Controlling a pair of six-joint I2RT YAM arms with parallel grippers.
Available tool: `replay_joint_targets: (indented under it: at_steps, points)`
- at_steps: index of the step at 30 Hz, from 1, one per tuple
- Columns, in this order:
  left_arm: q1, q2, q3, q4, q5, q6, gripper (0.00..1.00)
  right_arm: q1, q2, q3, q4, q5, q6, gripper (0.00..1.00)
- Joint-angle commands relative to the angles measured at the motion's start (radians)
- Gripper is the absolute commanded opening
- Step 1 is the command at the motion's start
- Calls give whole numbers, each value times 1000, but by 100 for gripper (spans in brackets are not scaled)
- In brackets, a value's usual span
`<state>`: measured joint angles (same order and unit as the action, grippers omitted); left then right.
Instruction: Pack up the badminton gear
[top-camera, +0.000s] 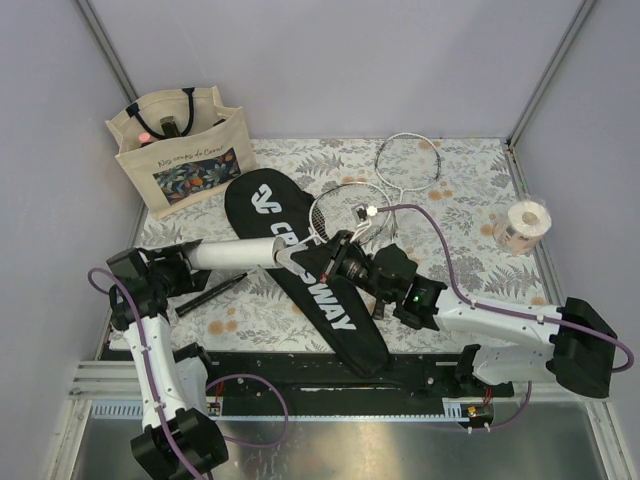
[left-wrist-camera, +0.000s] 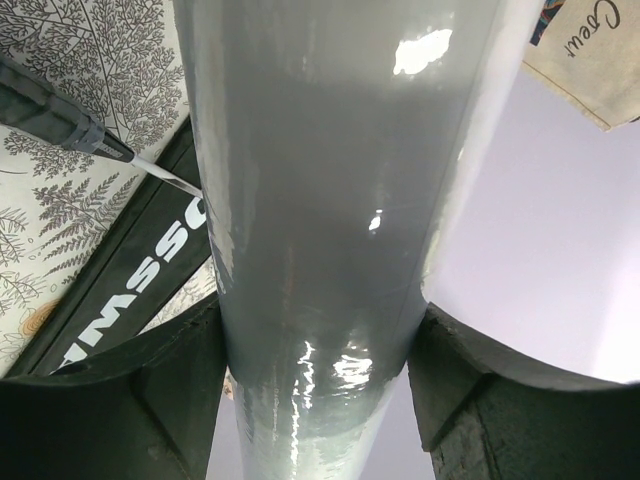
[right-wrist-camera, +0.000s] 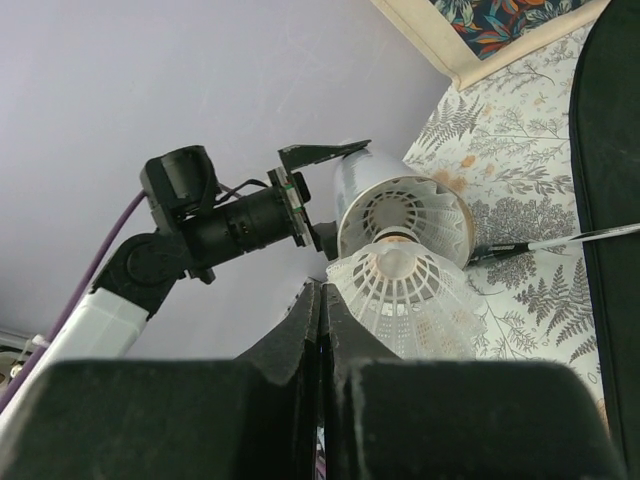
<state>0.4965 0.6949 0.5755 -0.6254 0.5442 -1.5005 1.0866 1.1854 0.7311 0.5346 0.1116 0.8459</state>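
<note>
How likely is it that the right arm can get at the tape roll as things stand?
Probably yes: the tape roll sits on that arm's side, nothing standing between. But the right tool seems shut on a shuttlecock, which it must release first.

On your tabletop (top-camera: 470, 200), the cover (top-camera: 300, 262) runs through the centre, from 11 o'clock toward 6. The tube (top-camera: 235, 254) reaches out to 9 o'clock, its inner end over the cover. The tote bag (top-camera: 180, 150) stands at 10 o'clock. One racket (top-camera: 335, 205) lies just behind the cover at 12, the other racket (top-camera: 410, 160) behind it at 1, and the tape roll (top-camera: 525, 225) at 3.
</note>
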Motion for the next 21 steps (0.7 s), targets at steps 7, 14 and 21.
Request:
replay_joint_targets:
  at_steps: [7,14,21]
  points:
    - [2,-51,32,49,77,-24,51,7,157,128,105,-16,11,0]
    - [4,-64,32,50,100,-32,51,9,224,140,136,-32,50,0]
    - [4,-74,34,49,105,-33,51,7,266,156,145,-29,73,0]
